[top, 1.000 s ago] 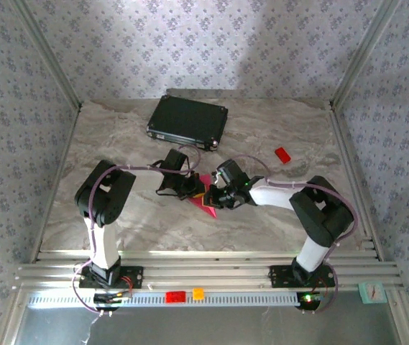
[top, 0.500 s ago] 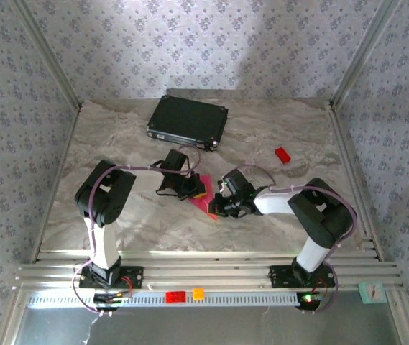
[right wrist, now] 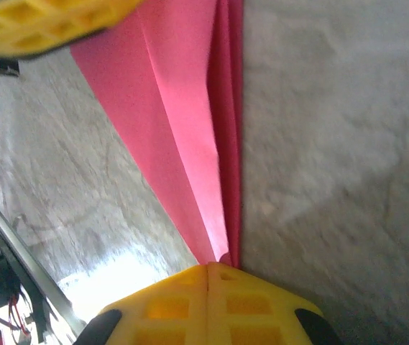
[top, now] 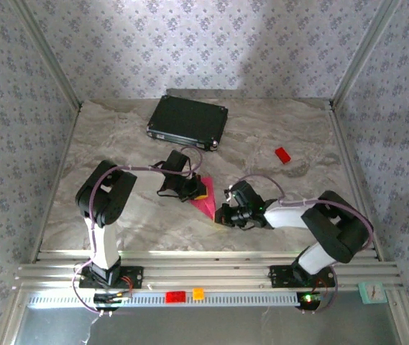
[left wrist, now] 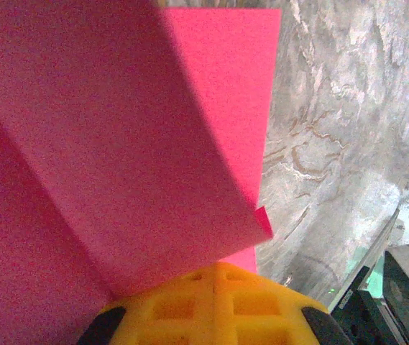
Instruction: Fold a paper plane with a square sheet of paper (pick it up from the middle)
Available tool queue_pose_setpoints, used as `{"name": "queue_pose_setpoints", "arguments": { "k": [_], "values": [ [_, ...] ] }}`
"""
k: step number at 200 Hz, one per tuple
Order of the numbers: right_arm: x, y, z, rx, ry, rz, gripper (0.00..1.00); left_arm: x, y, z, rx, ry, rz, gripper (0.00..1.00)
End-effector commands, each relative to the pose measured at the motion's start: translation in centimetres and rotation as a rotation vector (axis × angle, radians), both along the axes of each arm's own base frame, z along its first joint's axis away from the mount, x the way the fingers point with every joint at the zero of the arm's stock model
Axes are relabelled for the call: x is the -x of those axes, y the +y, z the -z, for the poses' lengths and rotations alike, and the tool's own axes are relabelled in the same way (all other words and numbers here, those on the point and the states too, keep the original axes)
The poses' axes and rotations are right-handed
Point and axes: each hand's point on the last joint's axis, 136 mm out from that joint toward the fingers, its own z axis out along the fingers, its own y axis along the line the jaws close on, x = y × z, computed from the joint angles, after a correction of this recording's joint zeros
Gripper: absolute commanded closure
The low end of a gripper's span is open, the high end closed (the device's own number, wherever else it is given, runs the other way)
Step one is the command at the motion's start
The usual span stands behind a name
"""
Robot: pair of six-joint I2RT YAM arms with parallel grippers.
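Top external view: the left hand (top: 194, 190) and the right hand (top: 223, 214) meet near the middle of the desk (top: 118, 144), each at one end of the pink paper (top: 205, 204). The paper lies low over the desk between them as a narrow folded wedge, its wide end at the left hand and its thin end at the right hand. A black case (top: 187, 121) sits well behind them toward the back wall, and a small red block (top: 282, 154) lies apart on the right side of the desk.

Left wrist view: the left hand (left wrist: 215, 277) has its yellow fingers (left wrist: 190, 313) pressed together with no gap, and the paper (left wrist: 118, 144) comes out from between their tips, one layer lifted over another.

Right wrist view: the right hand (right wrist: 210, 277) is likewise closed tight, its yellow pads (right wrist: 168, 305) meeting along a seam where the pointed end of the paper (right wrist: 182, 129) runs in. The paper shows long lengthwise creases and stretches away toward the left hand's yellow finger (right wrist: 39, 25) at the top corner, with the marbled desk on both sides.
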Motion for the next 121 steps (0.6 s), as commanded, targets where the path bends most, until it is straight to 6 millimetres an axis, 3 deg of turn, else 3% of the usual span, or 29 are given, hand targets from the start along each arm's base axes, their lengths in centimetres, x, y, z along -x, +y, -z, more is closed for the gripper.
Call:
{"name": "queue_pose_setpoints", "arguments": {
  "k": [1,25,72,121],
  "values": [
    [4.1,-3.0,2.7,0.117,0.140,-0.017,1.00,0.2,2.1,2.9,-0.111,0.030,-0.037,0.95],
    [4.1,-3.3,2.0,0.097,0.134,-0.008,1.00,0.2,2.0,2.8,-0.105,0.030,-0.036,0.95],
    [0.6,-0.6,-3.4,0.000,0.021,0.006,1.00,0.3,1.8,2.7,-0.102,0.029,-0.030,0.95],
    [-4.5,2.3,-3.4,-0.009,0.026,0.031,1.00,0.3,1.6,2.7,-0.096,0.028,-0.028,0.95]
  ]
}}
